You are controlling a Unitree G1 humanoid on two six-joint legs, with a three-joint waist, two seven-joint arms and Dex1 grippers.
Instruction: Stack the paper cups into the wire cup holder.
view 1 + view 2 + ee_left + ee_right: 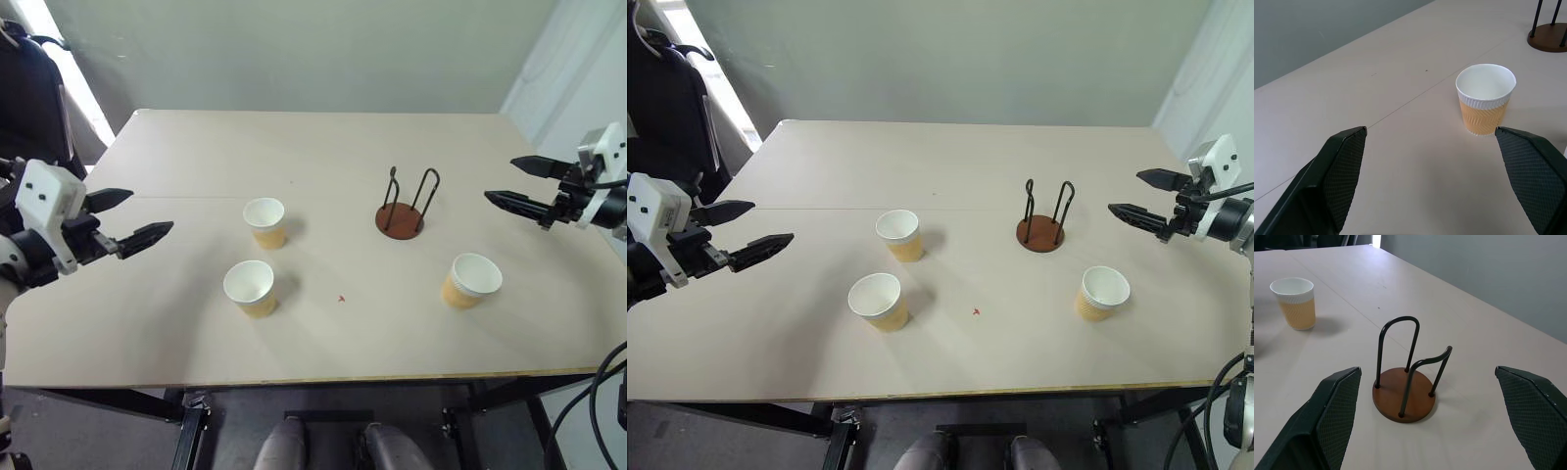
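Three tan paper cups with white rims stand upright on the table: one at centre left (265, 222), one nearer the front (250, 287), one at the right (471, 280). The wire cup holder (402, 217), a reddish-brown disc with two black wire loops, stands empty between them. My left gripper (150, 211) hovers open over the table's left side, pointing at the centre-left cup (1486, 98). My right gripper (500, 179) hovers open over the right side, facing the holder (1404, 394). Neither holds anything.
The pale table (323, 147) has a thin seam running across its left half and a small red mark (341, 298) near the front. A dark chair (29, 98) stands beyond the back left corner. The front edge lies close below the nearest cups.
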